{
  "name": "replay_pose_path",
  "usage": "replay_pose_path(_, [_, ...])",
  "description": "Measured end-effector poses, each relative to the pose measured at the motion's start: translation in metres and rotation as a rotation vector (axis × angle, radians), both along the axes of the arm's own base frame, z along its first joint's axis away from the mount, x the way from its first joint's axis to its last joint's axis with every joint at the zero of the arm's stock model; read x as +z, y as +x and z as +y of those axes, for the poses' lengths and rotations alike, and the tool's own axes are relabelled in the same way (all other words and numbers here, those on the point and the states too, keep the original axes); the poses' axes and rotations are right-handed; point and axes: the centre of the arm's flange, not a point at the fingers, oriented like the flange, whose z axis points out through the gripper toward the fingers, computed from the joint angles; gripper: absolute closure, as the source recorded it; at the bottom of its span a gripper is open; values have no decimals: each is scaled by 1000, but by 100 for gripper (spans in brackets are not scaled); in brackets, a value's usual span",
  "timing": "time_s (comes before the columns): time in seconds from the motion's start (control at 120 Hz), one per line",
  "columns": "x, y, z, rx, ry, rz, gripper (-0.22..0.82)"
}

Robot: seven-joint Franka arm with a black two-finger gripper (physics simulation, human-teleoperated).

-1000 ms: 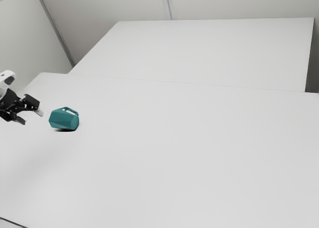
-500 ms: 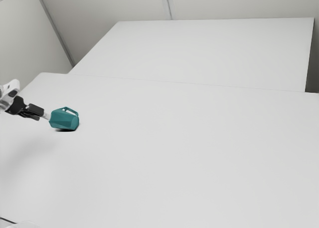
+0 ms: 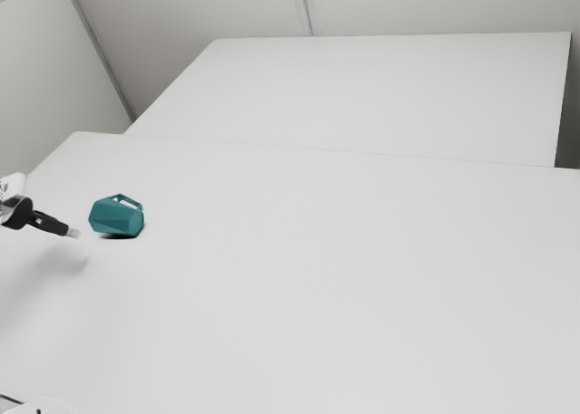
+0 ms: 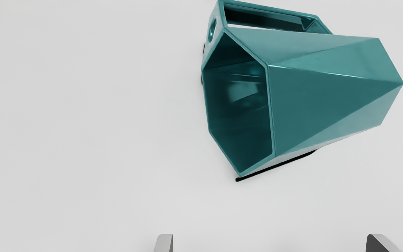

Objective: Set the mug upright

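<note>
Step in hand: judged as lining up for a hold on the faceted teal mug (image 3: 116,216); not upright, so righting remains to be done.
Fingers (image 3: 74,234): open, set wide apart with nothing between; near the mug but apart from it, off its 8 o'clock in the exterior view.
Mug's place: lies on its side on the white counter (image 3: 299,287), toward 9 o'clock from the middle of the exterior view.
Mouth (image 4: 238,105): opens sideways, toward about 10 o'clock in the exterior view by best reading; base toward about 4.
Long axis: runs near level along the counter, mouth to base; looks to cross the line of reach rather than follow it.
Handle (image 4: 271,15): on the side away from the fingers, near 1 o'clock in the exterior view.
Next move: calls for closing in, straddling the body, gripping, then lifting and tipping mouth up, base down. Could roll if nudged off-centre.
</note>
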Motion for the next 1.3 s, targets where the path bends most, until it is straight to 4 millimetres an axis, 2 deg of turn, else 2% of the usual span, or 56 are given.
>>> replay_pose_path(0.133, [-1, 11, -8, -49, 22, -34, 0])
replay_pose_path(0.358, [-3, 17, -16, -108, 51, -64, 0])
replay_pose_path(0.583, [-22, 24, -21, -144, 51, -78, 1])
replay_pose_path(0.75, [-26, 31, -26, -172, 59, -91, 1])
replay_pose_path(0.975, [-21, 40, -25, -198, 81, -113, 2])
replay_pose_path(1.3, [-25, 51, -40, -238, 72, -130, 9])
